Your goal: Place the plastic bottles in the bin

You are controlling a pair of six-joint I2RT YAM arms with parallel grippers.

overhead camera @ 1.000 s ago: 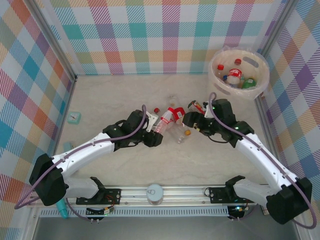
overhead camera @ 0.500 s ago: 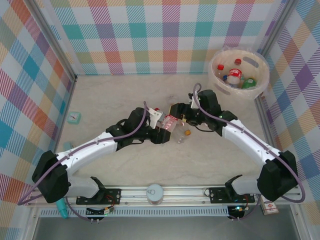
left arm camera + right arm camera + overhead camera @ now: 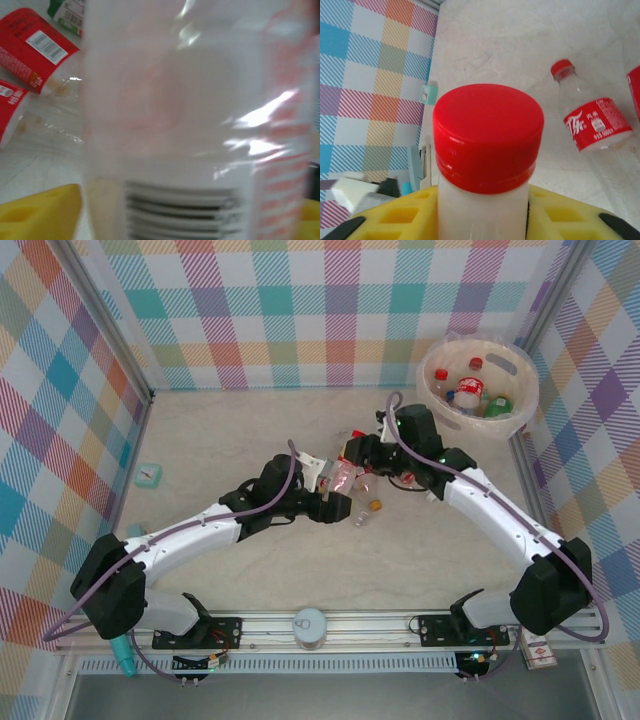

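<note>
1. The bin (image 3: 425, 380), a beige tub lined with a clear bag, holds several plastic bottles (image 3: 468, 390). They show red caps and red labels, and a green bottle (image 3: 497, 405) lies on the side of the bin nearest the arm bases.
2. Left of the bin in the overhead view, and a little nearer the bases, the right gripper (image 3: 362, 452) pinches a red-capped bottle (image 3: 487, 135). In the wrist view its yellow pads (image 3: 370, 222) press the pale neck from both sides just below the cap.
3. Farther from the bin on that same side, just beside the right gripper, the left gripper (image 3: 335, 502) has its jaws open around a barcode-labelled bottle (image 3: 200, 125). The bottle is blurred and very close to the wrist camera, with a yellow pad (image 3: 40, 210) beside it at each lower corner.
4. Loose bottles lie on the table (image 3: 250, 430) around the two grippers, well apart from the bin. An orange-capped bottle (image 3: 368, 510) sits on the side of the cluster away from the bin, towards the bases.
5. The right wrist view shows a red-labelled bottle (image 3: 592, 125) on its side. The left wrist view shows two more red labels (image 3: 37, 47) and a green label (image 3: 67, 10) behind the blurred bottle.
6. A small teal box (image 3: 148, 475) rests far to the left of the bin, at the foot of the checked wall.
</note>
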